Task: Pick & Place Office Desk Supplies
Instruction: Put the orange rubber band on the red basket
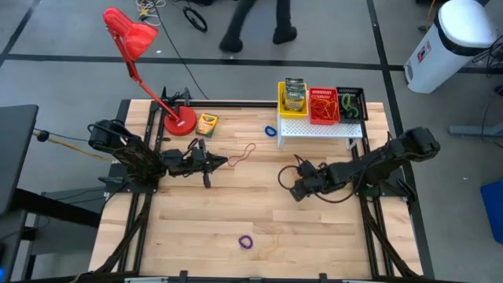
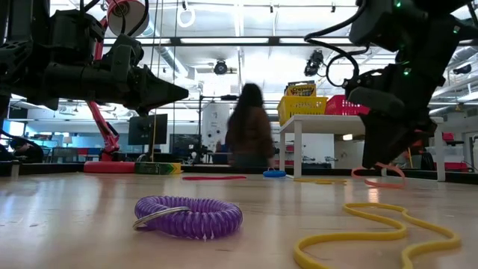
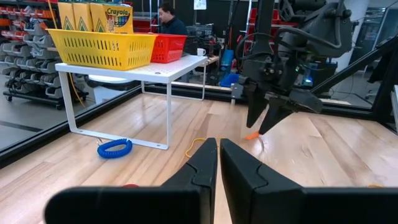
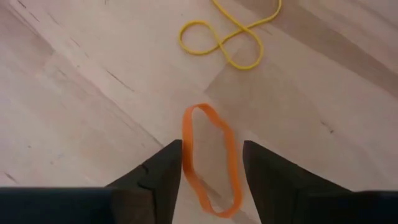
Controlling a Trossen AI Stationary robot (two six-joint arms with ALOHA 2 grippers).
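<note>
Where tool (image 4: 211,165) gapes: orange band (image 4: 210,158) between.

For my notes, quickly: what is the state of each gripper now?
Left gripper: shut, holding nothing visible.
Right gripper: open, fingers either side of an orange rubber band lying on the table.

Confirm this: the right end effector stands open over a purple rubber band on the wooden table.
Wrong colour. The right wrist view shows the right end effector open over a thin orange rubber-band loop lying on the wooden table. The rest stands.
</note>
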